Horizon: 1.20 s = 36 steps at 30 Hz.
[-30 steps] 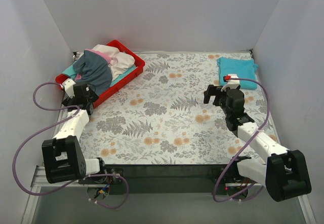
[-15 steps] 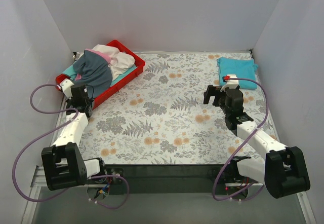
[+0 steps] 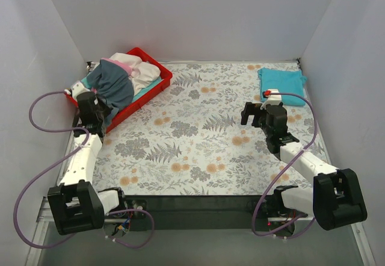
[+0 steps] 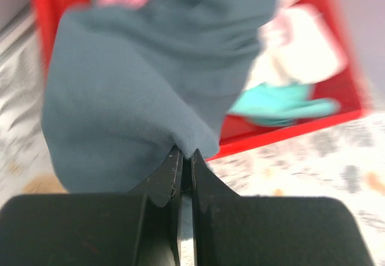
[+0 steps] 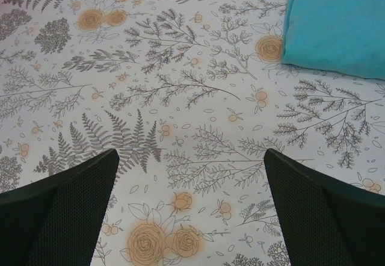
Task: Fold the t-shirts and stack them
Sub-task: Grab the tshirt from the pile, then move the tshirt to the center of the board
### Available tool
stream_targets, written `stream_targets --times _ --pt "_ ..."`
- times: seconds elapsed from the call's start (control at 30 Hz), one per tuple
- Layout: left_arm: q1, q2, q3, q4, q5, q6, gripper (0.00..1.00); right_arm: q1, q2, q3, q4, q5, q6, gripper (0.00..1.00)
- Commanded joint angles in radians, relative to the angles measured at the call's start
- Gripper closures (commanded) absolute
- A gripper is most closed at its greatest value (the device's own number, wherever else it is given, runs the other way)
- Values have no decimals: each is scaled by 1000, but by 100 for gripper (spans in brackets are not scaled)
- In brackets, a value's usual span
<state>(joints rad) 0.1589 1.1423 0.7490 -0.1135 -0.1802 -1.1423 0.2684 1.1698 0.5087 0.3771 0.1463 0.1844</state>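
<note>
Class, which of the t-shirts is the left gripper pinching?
The large slate grey-blue cloth t-shirt, draped over the red plastic tray: the left gripper is shut on its hem. The folded turquoise cloth t-shirt lies free.

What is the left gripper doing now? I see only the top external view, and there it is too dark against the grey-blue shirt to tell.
Observer: The left wrist view shows the left gripper shut on the slate grey-blue t-shirt. Its jaws pinch the edge of the cloth.
Operator: And the other arm, does it hold something?
Observer: No. In the right wrist view the right gripper is open, and only the floral table cover shows between its jaws.
Operator: Is the folded shirt close to it?
Observer: The turquoise t-shirt lies flat at the upper right of that view, apart from the gripper and not touched by it.
</note>
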Motion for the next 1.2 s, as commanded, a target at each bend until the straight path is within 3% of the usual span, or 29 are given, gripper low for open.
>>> stream_targets --times 0.0,0.1,0.3,0.43,0.53,0.63,0.8,0.87,0.9,0.93,0.97,1.0,1.07,1.17 --pt "-13 -58 200 84 175 3 100 -6 4 37 52 -14 1 2" --pt "-44 -43 364 86 287 0 100 -5 -2 37 52 -20 1 1" --pt "-126 22 585 159 671 -54 100 -5 -24 36 49 -33 3 2" --pt "-307 77 697 172 702 -42 100 -5 -64 34 40 -37 4 2" --pt "-402 108 716 222 809 -72 100 -6 -105 36 23 -25 6 2" --pt "-526 155 724 276 821 -60 100 -6 -156 36 -1 -10 6 2" --pt "-659 379 868 207 857 -4 98 -5 -264 25 -47 50 7 2" --pt "-679 451 885 175 845 6 73 -6 -297 14 -60 68 6 2" --pt "-682 521 892 167 835 21 55 -6 -323 7 -64 78 6 2" --pt "-683 555 904 152 797 32 27 -6 -332 2 -69 78 9 2" --pt "-682 630 943 88 767 65 16 -8 -341 -4 -69 69 12 2" --pt "-682 658 966 49 713 90 11 -8 -340 -9 -69 56 13 2" --pt "-682 682 961 8 557 119 10 -6 -329 -7 -67 23 20 2" --pt "-683 617 828 85 368 160 9 -6 -285 -9 -67 3 23 3"
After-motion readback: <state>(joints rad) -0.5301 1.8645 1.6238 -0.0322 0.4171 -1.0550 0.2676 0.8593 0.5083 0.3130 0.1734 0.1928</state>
